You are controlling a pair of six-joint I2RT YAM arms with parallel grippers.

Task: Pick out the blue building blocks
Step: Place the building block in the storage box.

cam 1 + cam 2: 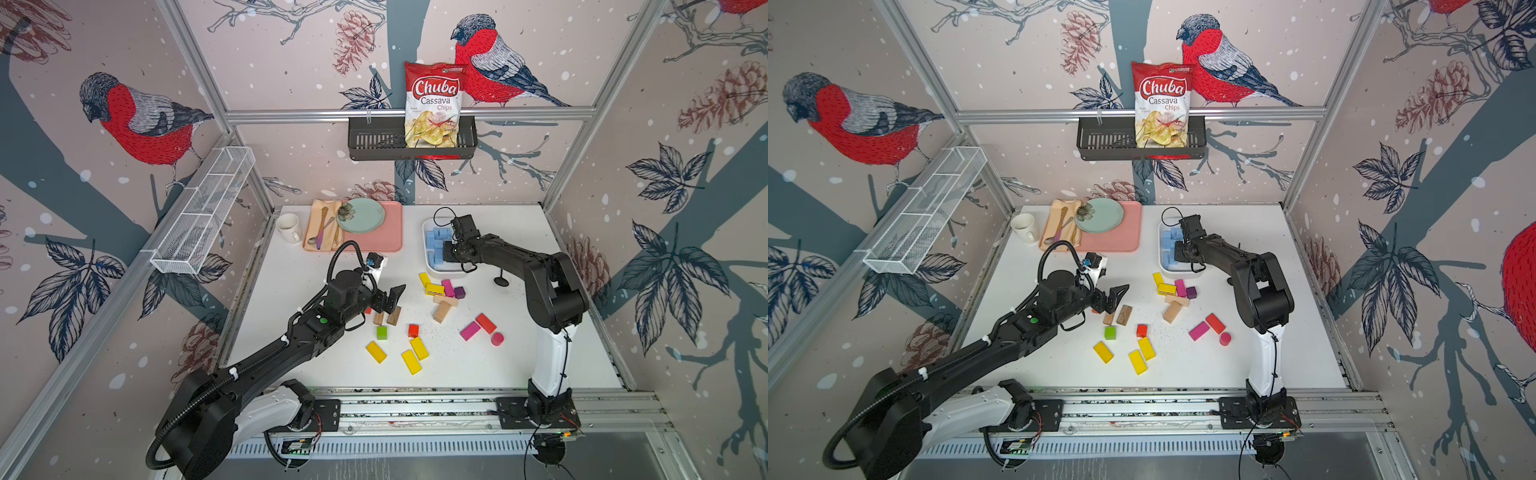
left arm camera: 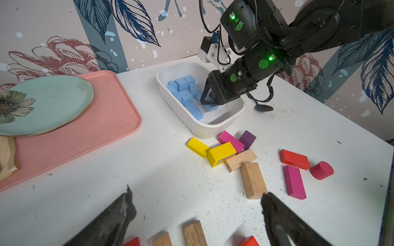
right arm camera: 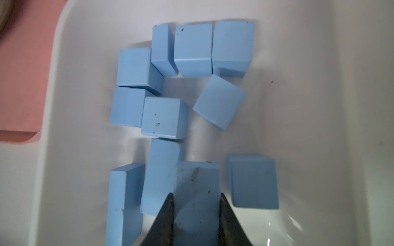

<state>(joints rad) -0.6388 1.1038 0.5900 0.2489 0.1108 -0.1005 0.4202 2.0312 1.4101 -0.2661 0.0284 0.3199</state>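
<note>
Blue building blocks (image 3: 193,50) lay jumbled in the white tub (image 2: 215,125) at the back of the worktop (image 1: 478,374), just right of centre. The right tool (image 3: 196,194) was down in the tub, jaws narrow, pinching one blue block (image 3: 198,176) across opposite flat sides. I judged the blocks light, rigid and matte enough not to slip. They are best taken square across the short width, clear of neighbours. The left tool (image 2: 196,191) hung wide and empty over the coloured blocks (image 2: 221,153).

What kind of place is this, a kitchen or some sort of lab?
Most likely a robot test booth, not a kitchen: a left arm and right arm bolted to a rail, aluminium framing holding bird-print wall panels, and a white table strewn with toy blocks.
</note>
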